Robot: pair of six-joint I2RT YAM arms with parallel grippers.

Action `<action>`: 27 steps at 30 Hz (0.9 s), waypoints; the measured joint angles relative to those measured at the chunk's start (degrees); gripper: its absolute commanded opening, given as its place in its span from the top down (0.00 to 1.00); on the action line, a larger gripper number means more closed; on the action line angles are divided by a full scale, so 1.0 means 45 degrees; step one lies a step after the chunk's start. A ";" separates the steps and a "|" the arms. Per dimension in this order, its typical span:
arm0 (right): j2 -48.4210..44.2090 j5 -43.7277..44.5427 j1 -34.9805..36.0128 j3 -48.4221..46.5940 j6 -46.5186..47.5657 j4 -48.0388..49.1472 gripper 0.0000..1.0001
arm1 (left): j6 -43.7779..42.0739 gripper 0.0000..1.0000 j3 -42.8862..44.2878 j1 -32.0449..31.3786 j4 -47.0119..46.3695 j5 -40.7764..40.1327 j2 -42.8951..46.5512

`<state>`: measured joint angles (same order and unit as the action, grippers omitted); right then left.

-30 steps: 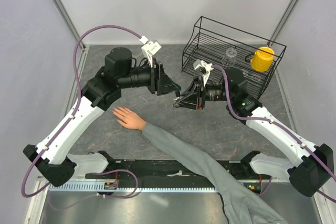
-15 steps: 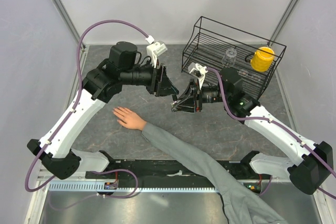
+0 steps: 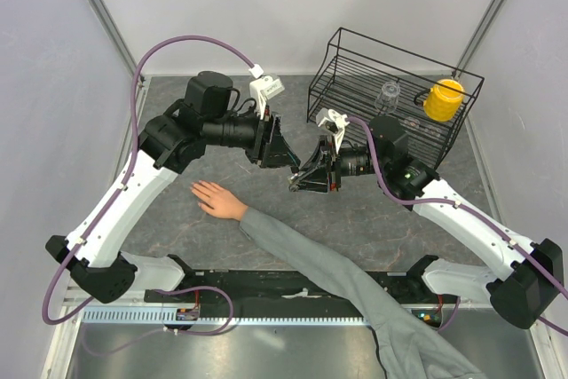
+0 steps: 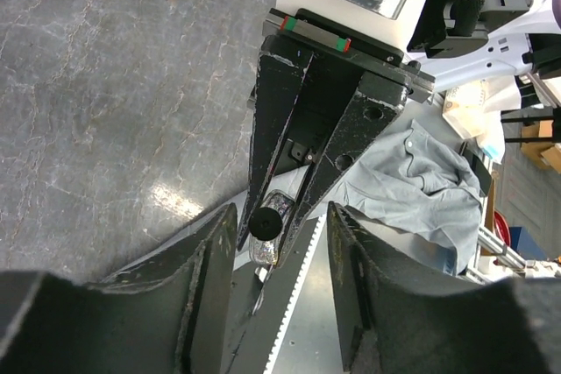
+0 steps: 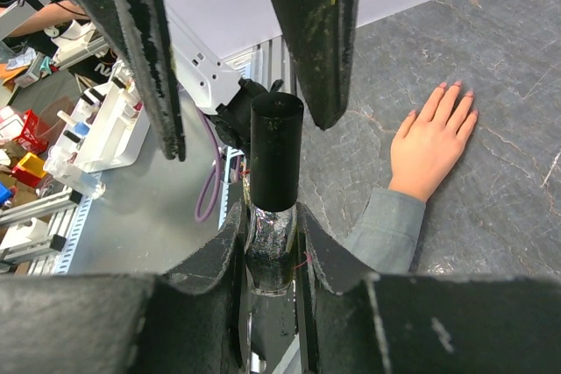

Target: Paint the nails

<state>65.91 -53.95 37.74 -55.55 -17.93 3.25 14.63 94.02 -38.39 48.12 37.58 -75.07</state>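
Your right jaws are clamped tight on a small bottle (image 5: 270, 247), and your left jaws stand open, one finger on each side of its cap. Both pairs meet nose to nose above the middle of the grey tabletop (image 3: 355, 219). The left arm (image 3: 133, 193) reaches in from 8 o'clock, the right arm (image 3: 461, 219) from 4 o'clock. A black wire basket (image 3: 324, 86) sits at 1 o'clock, with a yellow cup (image 3: 443, 99) and a clear glass (image 3: 388, 95) inside it. A long grey sleeve (image 3: 328, 272) runs in from 5 o'clock. It ends in a bare hand (image 3: 216, 198) lying flat, palm down, at 9 o'clock, well apart from both jaws. The bottle's black cap (image 5: 276, 151) points at your left jaws; you cannot tell from these views whether either finger touches it. The nails (image 5: 458, 92) are pale, on fingers pointing towards 10 o'clock.
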 measured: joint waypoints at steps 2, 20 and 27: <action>0.0000 0.0000 0.0005 0.0000 0.0024 -0.0024 1.00 | -0.0044 0.55 0.0000 0.0000 0.0024 0.0000 0.0000; 0.0000 0.0010 0.0068 -0.0029 0.0053 -0.0107 1.00 | -0.0287 0.69 0.0000 0.0000 0.0306 -0.0010 -0.0092; 0.0000 0.0019 0.0068 -0.0146 0.0073 -0.0170 1.00 | -0.0413 0.86 0.0000 0.0000 0.0447 -0.0063 -0.0097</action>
<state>65.91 -53.87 38.04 -56.21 -17.61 2.48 12.78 94.02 -38.39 50.13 37.30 -75.50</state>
